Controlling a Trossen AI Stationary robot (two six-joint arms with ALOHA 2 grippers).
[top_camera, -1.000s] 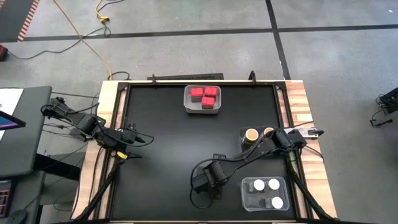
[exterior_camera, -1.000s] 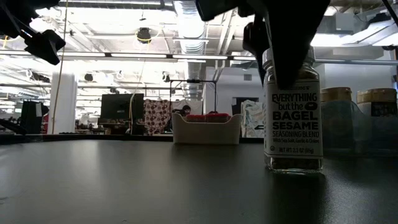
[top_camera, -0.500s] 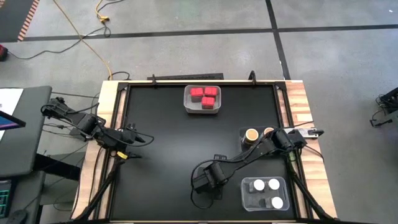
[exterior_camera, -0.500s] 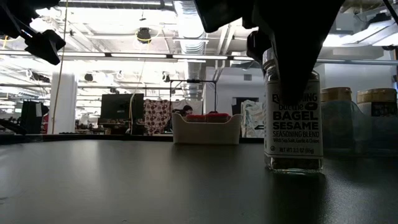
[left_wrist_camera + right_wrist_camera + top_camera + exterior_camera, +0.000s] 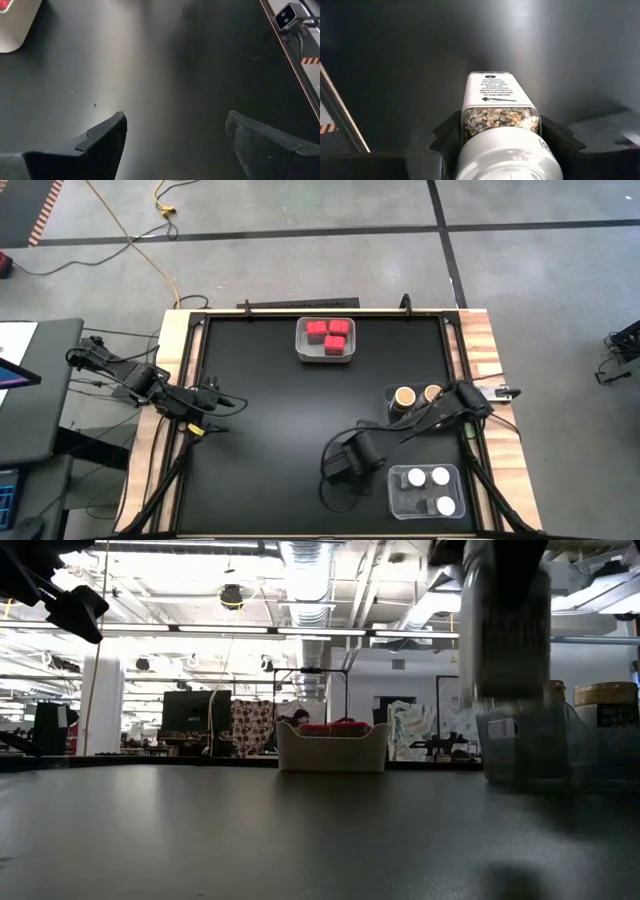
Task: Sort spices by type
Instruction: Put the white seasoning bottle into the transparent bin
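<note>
— Right gripper (image 5: 345, 467)?
— Clamped on a small clear glass jar with a white lid and a speckled seed blend inside (image 5: 500, 114). Dark fingers (image 5: 445, 136) pressed against both sides of it, just below the lid.
— Place of that jar?
— Off the black table top (image 5: 260, 430), hanging in the air, blurred in the low view (image 5: 505, 630). From above, hidden under the gripper, toward the near edge, right of the middle, just beside the clear plastic bin (image 5: 393, 492).
— Inside that bin?
— Three round white-lidded jars (image 5: 415, 477), at the near right corner.
— Other sorted things?
— Three red blocky boxes (image 5: 335, 340) packed together in the white rectangular bin (image 5: 302, 350), at the middle of the far edge. Two round tan-lidded jars (image 5: 405, 397) side by side close to the right edge, between the far and near corners. In the low view, seen through a see-through wall; cannot tell what kind of holder.
— Left gripper (image 5: 175, 125)?
— Fingers wide apart, nothing between them, only bare black surface beyond. Parked at the left edge (image 5: 215, 405), about halfway along it, well apart from the jars and both bins.
— Anything touching the white bin?
— No, neither arm near it.
</note>
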